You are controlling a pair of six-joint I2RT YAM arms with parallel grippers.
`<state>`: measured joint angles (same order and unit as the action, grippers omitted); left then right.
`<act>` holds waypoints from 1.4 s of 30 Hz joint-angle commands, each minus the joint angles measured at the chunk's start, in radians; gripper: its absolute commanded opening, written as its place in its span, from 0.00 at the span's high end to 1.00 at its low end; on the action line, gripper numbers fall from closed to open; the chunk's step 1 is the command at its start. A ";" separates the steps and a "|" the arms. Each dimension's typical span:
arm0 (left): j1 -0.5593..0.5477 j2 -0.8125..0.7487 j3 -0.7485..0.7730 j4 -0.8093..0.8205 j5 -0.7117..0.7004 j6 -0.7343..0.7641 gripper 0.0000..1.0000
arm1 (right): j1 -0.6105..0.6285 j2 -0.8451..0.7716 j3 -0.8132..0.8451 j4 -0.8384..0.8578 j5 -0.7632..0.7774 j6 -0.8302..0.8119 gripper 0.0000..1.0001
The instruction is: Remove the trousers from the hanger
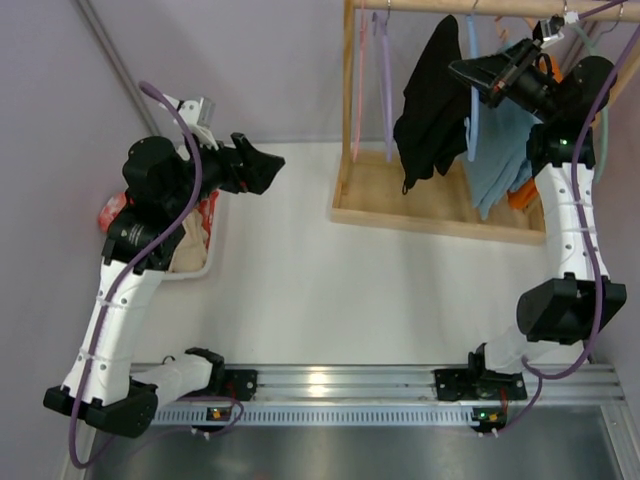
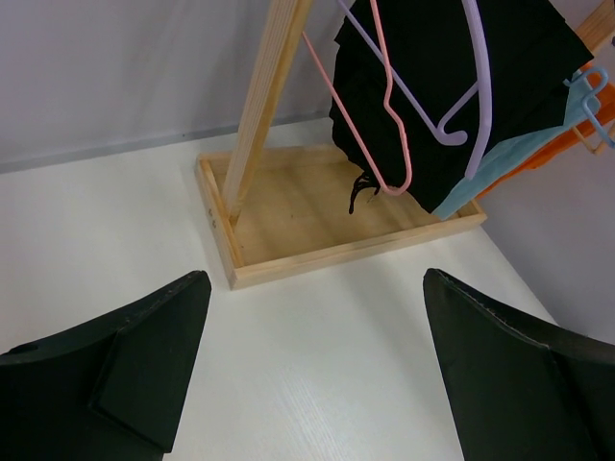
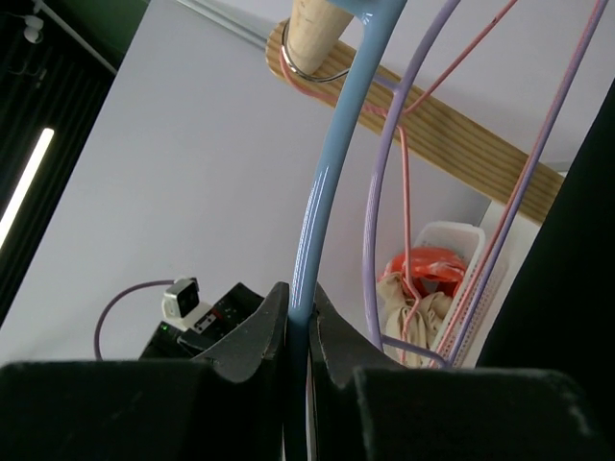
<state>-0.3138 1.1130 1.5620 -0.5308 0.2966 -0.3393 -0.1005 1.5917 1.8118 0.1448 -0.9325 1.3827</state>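
On the wooden rack (image 1: 440, 205), trousers (image 1: 432, 95) hang over the light blue hanger (image 3: 332, 173); not yet removed. Right gripper (image 3: 298, 322) pinches the hanger's arm. Left gripper (image 2: 317, 288) spread, well apart above the bench (image 1: 320, 290). Judged: early stage.

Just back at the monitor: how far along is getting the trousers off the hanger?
Done: the right gripper is shut on the light blue hanger. In hand: only that hold. Left: the trousers hang at the rack, and the left gripper, open above the table, is clear of them; pulling them off is not begun.
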 commanded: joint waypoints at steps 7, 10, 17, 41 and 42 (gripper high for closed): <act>0.002 -0.050 -0.069 0.152 0.059 0.091 0.01 | -0.007 -0.226 -0.155 0.300 -0.028 0.033 1.00; 0.002 -0.053 -0.076 0.156 0.087 0.103 0.01 | -0.007 -0.248 -0.186 0.286 -0.026 0.030 1.00; -0.010 -0.105 -0.134 0.199 0.196 0.229 0.01 | -0.010 -0.395 -0.347 0.202 -0.003 0.007 1.00; -0.889 0.059 -0.453 0.848 -0.321 0.720 0.02 | -0.015 -0.760 -0.410 -0.399 0.161 -0.149 1.00; -0.924 0.077 -0.448 0.902 -0.364 0.711 0.02 | -0.015 -0.763 -0.410 -0.402 0.159 -0.145 1.00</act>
<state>-1.1656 1.1412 1.1210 0.1318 0.0601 0.3367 -0.1013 0.8455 1.3319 -0.3119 -0.8032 1.2648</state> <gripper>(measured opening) 0.979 0.090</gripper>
